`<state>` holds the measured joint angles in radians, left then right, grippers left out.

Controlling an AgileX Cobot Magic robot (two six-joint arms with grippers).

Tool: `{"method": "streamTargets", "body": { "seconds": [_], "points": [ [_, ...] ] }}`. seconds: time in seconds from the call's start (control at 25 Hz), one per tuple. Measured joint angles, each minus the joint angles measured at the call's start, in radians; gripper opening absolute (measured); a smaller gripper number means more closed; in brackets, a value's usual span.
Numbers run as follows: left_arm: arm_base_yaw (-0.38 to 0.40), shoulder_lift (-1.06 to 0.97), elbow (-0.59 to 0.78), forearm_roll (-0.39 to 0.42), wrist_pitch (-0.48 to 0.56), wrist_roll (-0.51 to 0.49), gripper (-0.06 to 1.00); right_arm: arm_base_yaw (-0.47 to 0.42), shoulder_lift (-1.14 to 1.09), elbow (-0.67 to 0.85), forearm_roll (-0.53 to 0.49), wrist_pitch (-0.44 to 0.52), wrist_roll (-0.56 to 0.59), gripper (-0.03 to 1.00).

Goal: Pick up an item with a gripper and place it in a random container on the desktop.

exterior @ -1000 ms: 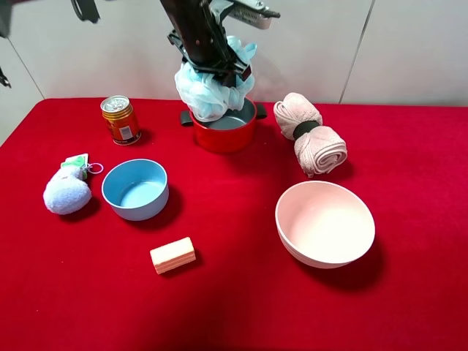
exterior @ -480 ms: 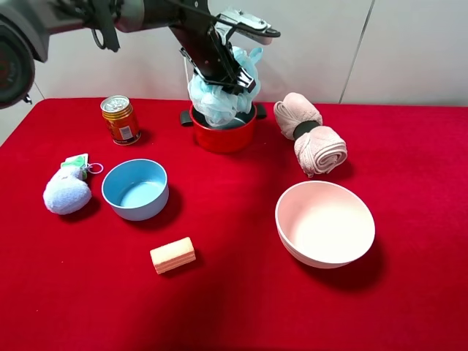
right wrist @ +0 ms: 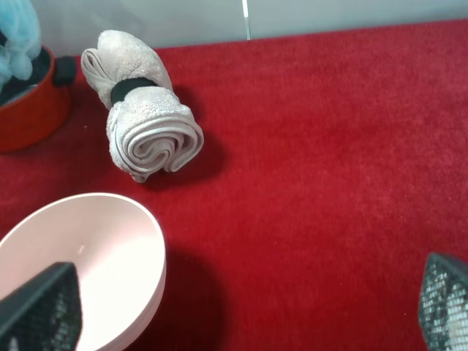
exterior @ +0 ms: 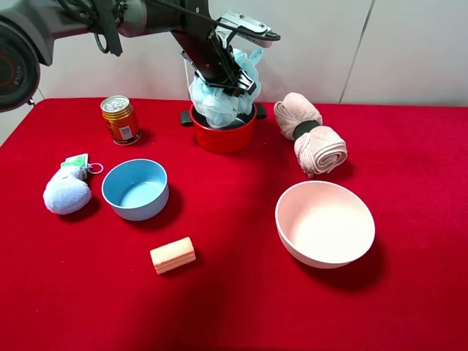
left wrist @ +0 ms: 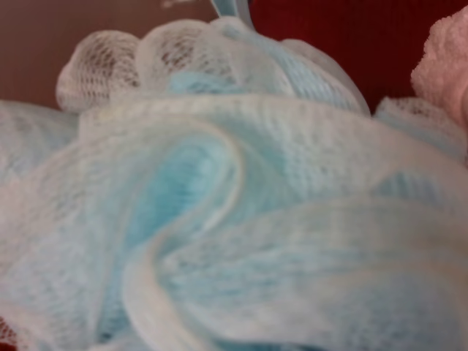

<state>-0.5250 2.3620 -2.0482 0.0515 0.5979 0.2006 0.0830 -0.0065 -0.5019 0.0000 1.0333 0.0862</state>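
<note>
In the exterior high view the fluffy light blue loofah (exterior: 218,104) rests in the top of the small red pot (exterior: 223,136) at the back middle of the red table. My left gripper (exterior: 232,79), a black claw on a dark arm, comes down from the upper left and is shut on the loofah. The loofah mesh (left wrist: 241,212) fills the left wrist view and hides the fingers there. My right gripper (right wrist: 241,307) is open and empty, with its two fingertips far apart over the red cloth near the pink bowl. The pot's edge also shows in the right wrist view (right wrist: 29,110).
An orange can (exterior: 121,120) stands left of the pot. A rolled pink towel (exterior: 309,133) lies to the pot's right. A light blue bowl (exterior: 135,189), a lavender plush toy (exterior: 67,191), a pale block (exterior: 172,254) and a pink bowl (exterior: 325,222) sit nearer the front.
My left gripper has carried the loofah down and slightly to the right, from above the pot's rim into the pot's mouth. Nothing else on the table has moved.
</note>
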Motion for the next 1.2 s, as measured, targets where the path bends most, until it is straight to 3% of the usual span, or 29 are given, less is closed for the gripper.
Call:
{"method": "streamTargets", "body": {
  "seconds": [0.12,0.32,0.44,1.2],
  "points": [
    [0.000,0.000,0.000,0.000,0.003,0.000,0.55,0.000,0.000,0.000,0.000,0.000,0.000,0.69],
    [0.000,0.000,0.000,-0.001,0.006,-0.015,0.88,0.000,0.000,0.000,0.000,0.000,0.000,0.69],
    [0.000,0.000,0.000,-0.001,0.007,-0.054,0.97,0.000,0.000,0.000,0.000,0.000,0.000,0.69],
    [0.000,-0.055,-0.012,0.004,0.127,-0.061,0.99,0.000,0.000,0.000,0.000,0.000,0.000,0.69]
  ]
}}
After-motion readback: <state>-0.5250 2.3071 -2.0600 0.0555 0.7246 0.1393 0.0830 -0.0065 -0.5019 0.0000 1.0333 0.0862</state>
